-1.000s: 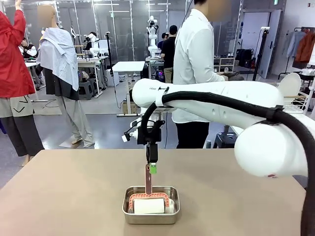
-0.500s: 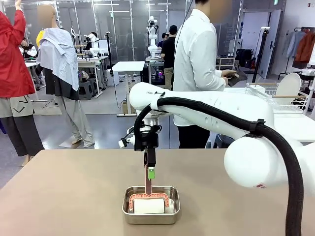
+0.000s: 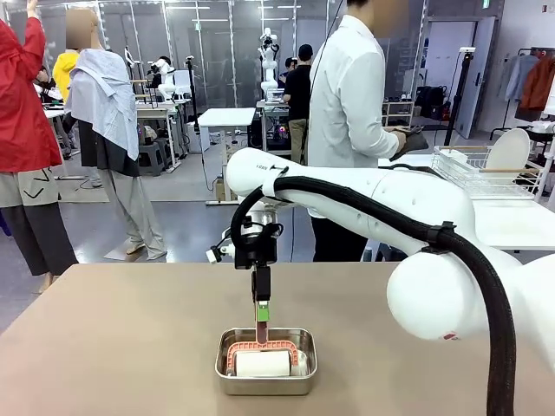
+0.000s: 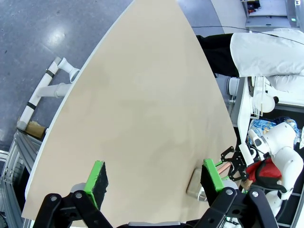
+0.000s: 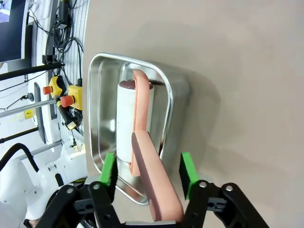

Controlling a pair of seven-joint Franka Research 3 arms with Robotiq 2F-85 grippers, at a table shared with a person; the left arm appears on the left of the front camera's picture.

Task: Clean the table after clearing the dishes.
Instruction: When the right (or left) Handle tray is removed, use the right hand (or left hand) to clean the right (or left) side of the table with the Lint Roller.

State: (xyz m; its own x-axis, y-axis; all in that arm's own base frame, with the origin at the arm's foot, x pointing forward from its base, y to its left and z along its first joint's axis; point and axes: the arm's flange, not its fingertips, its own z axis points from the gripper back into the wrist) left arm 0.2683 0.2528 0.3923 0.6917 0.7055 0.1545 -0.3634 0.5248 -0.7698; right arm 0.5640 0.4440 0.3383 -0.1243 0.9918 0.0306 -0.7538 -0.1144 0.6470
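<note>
Roller lies in the pan at 6 o'clock on the table. Its handle stands up between the pads of the right gripper; jaws partly closed, can't tell if they're clamping. Left gripper wide apart, nothing between, over bare tabletop. Person at 1 o'clock.

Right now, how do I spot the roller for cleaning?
Look at the big brown table. Near its front middle sits a small steel pan. The roller lies inside: a white roll with a pink handle sticking up.
</note>
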